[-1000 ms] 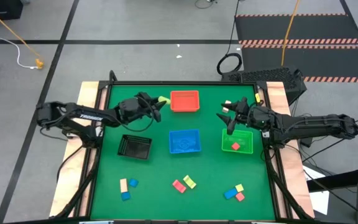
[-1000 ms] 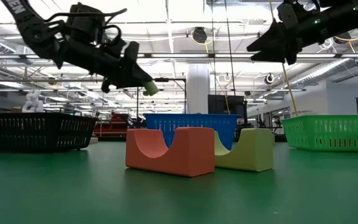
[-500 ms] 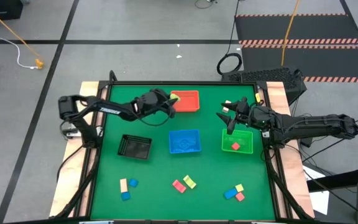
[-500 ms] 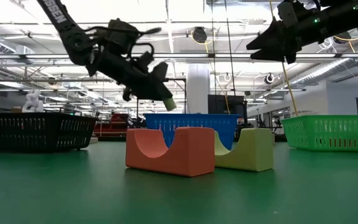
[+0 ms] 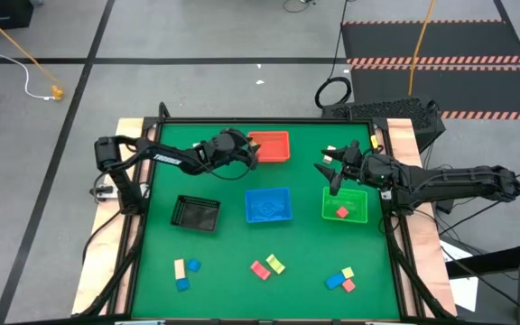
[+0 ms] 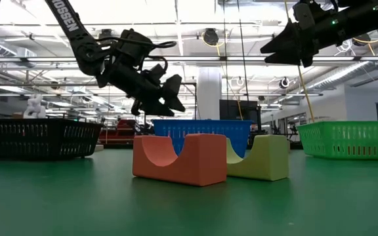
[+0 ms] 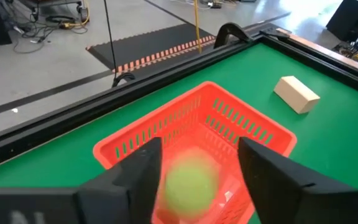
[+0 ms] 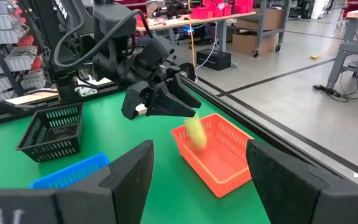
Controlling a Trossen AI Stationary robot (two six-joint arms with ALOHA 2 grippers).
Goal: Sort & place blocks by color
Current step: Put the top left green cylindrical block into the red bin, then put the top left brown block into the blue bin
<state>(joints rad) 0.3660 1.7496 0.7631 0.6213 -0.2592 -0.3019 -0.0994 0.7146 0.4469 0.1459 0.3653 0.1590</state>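
Over red tray [image 5: 270,147]: left gripper [image 5: 249,152], fingers spread
Yellow-green block [image 8: 194,132]: loose, blurred in mid-air just below those fingers, above the tray
Right gripper [image 5: 329,171]: fingers apart, empty, hovering beside green tray [image 5: 345,206]

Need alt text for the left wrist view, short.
A blurred yellow-green block is falling, free of the open left gripper, toward the red plastic mesh tray just below. The tray stands on the green table, where a pale tan rectangular block lies apart from it, near the black edge rail.
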